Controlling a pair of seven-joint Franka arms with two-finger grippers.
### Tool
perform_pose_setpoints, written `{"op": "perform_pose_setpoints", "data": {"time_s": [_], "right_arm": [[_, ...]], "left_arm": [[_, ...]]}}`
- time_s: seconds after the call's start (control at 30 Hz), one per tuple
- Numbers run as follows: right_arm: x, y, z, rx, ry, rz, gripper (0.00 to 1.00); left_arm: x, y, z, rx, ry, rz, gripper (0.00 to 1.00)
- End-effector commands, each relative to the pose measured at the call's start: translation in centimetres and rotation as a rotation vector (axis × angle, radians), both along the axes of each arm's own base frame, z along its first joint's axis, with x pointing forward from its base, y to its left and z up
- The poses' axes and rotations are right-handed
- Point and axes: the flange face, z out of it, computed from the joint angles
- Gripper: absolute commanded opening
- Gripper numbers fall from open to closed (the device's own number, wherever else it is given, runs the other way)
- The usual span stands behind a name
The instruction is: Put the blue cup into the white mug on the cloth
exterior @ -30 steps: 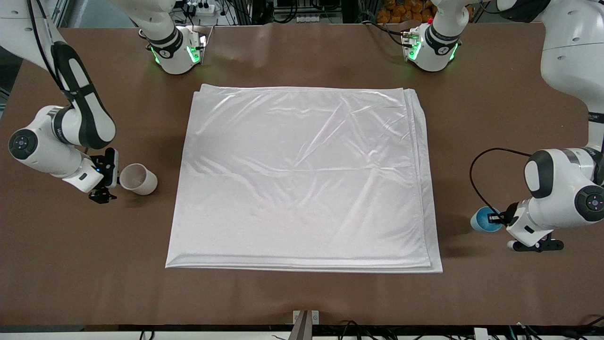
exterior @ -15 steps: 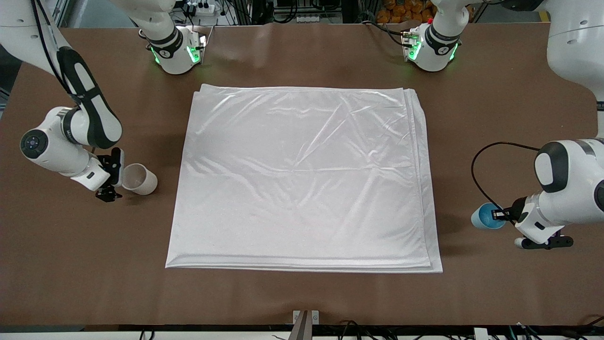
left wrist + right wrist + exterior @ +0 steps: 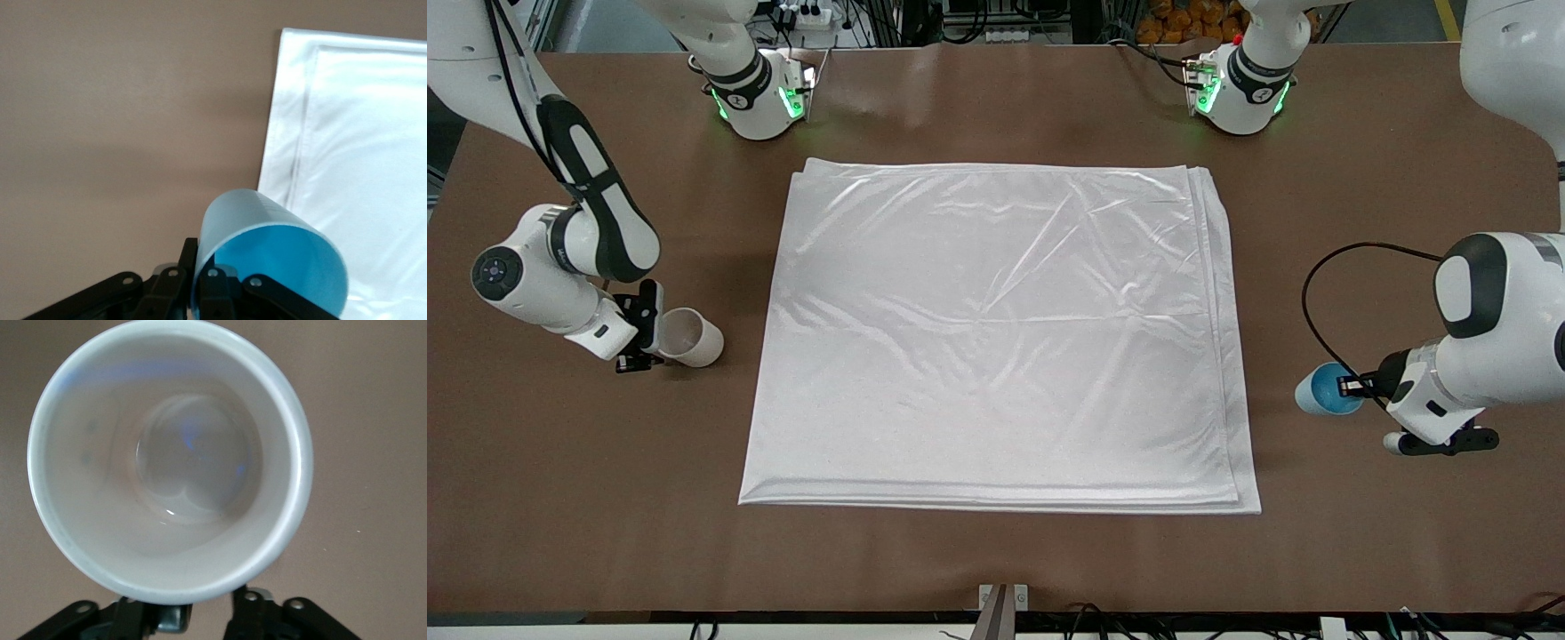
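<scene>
The white cloth [image 3: 996, 338] lies flat in the middle of the table, and its corner shows in the left wrist view [image 3: 360, 133]. The white mug [image 3: 687, 338] stands upright on the bare table beside the cloth, toward the right arm's end. Its mouth faces up. In the right wrist view the mug [image 3: 170, 460] fills the frame, and my right gripper [image 3: 210, 617] is open with its fingers straddling the rim. My left gripper [image 3: 1347, 387] is shut on the rim of the blue cup [image 3: 1320, 389], held upright over the bare table by the cloth's edge [image 3: 267, 260].
Both arm bases with green lights [image 3: 760, 98] [image 3: 1236, 89] stand along the table edge farthest from the front camera. A black cable [image 3: 1316, 293] loops out from the left arm. A small metal bracket [image 3: 1003, 597] sits at the table's nearest edge.
My right gripper has closed in on the mug's rim; the mug has not moved. My left gripper has carried the blue cup a little toward the cloth.
</scene>
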Motion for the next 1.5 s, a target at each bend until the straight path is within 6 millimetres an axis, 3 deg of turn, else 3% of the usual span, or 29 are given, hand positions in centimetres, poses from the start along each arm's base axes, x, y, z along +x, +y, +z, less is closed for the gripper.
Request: {"op": "perform_pose_setpoints", "data": {"time_s": [0.0, 0.07, 0.37, 0.73, 0.9, 1.03, 1.23, 1.47], "right_arm": [[-0.1, -0.2, 0.0, -0.007, -0.012, 0.026, 0.09], [0.0, -0.3, 0.2, -0.007, -0.015, 0.020, 0.00], [0.8, 0.2, 2.3, -0.008, -0.047, -0.001, 0.00], [2.2, 4.8, 6.3, -0.012, -0.057, -0.041, 0.00], [3.7, 8.8, 8.6, -0.012, -0.015, -0.025, 0.00], [4.6, 13.7, 10.1, -0.015, 0.008, -0.030, 0.00], [4.0, 21.8, 11.4, -0.025, 0.029, -0.094, 0.00], [2.8, 29.0, 11.3, -0.024, 0.017, -0.138, 0.00]], "left_arm": [[-0.7, -1.7, 0.9, -0.021, 0.018, 0.033, 0.00], [-0.8, -2.3, 1.4, -0.022, 0.013, 0.046, 0.00], [-1.1, -4.3, 2.1, -0.028, 0.019, 0.071, 0.00], [-1.3, -6.4, 2.5, -0.038, 0.021, 0.110, 0.00], [-1.4, -7.5, 2.7, -0.039, 0.022, 0.127, 0.00], [-1.6, -8.6, 2.8, -0.041, 0.023, 0.139, 0.00], [-1.9, -10.2, 3.1, -0.045, 0.025, 0.166, 0.00], [-2.3, -12.5, 3.4, -0.056, 0.031, 0.189, 0.00]]}}
